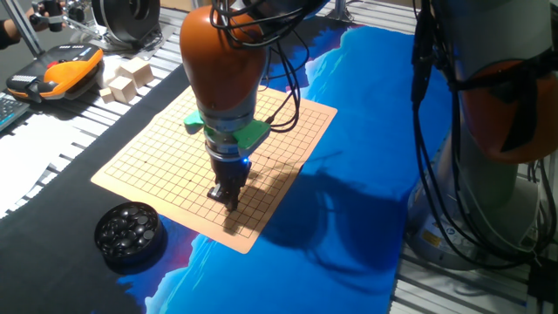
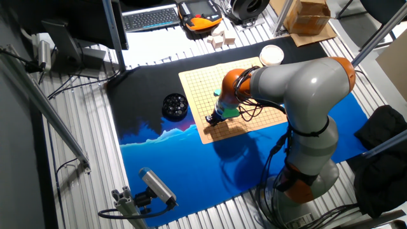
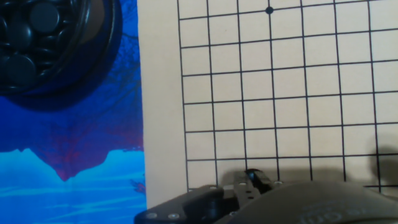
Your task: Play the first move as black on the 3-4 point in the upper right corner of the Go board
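Observation:
The Go board (image 1: 166, 153) (image 2: 197, 86) (image 3: 298, 93) lies on a blue and black cloth, and no stones show on its grid. My gripper (image 1: 225, 195) (image 2: 212, 119) (image 3: 252, 180) hangs low over the board's corner region nearest the round black bowl of stones (image 1: 129, 232) (image 2: 175, 105) (image 3: 43, 43). Its fingers stand close together. In the hand view a small glossy black stone (image 3: 252, 176) shows pinched at the fingertips, just above grid lines a few rows in from the board's edge.
White wooden blocks (image 1: 126, 78) and an orange and black handheld unit (image 1: 57, 71) lie beyond the board's far left. A white round dish (image 2: 271, 55) and a cardboard box (image 2: 308, 16) sit past the far edge. The arm's base stands at the right.

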Controlling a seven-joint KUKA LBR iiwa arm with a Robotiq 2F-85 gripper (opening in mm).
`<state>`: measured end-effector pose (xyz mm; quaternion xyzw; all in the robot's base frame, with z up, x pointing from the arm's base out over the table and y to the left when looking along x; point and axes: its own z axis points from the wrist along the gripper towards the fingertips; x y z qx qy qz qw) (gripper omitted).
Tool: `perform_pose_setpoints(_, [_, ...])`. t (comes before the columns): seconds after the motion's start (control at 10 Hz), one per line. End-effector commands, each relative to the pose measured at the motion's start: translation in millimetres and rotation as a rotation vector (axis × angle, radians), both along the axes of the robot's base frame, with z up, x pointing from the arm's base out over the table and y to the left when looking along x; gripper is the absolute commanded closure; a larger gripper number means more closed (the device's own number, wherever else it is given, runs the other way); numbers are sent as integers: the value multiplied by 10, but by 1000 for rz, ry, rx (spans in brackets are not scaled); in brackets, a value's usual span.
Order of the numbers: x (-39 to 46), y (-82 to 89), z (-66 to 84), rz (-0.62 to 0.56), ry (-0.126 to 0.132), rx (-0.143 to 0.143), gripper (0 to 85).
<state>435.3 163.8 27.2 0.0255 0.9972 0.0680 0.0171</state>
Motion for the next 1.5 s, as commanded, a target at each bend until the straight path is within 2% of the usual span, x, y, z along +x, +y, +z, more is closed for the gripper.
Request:
perform_pose_setpoints(0.0, [0,1,3,0,0,0,680])
perform_pose_setpoints(0.1, [0,0,11,0,1,0,510])
perform_pose_setpoints(0.5, [22,-40,50,-3,-9,-13,510])
perform_pose_setpoints(0.7, [57,-67,76,3,3,-11,510])
perform_pose_setpoints(0.8, [71,-90,97,11,9,-1,680])
perform_pose_setpoints(0.9, [78,-104,121,19,14,3,680])
perform_pose_setpoints(1.0, [76,-107,134,23,15,5,850])
perform_pose_setpoints(1.2, [69,-110,157,40,13,-1,850])
perform_pose_setpoints(1.4, [38,-119,273,46,12,-11,850])
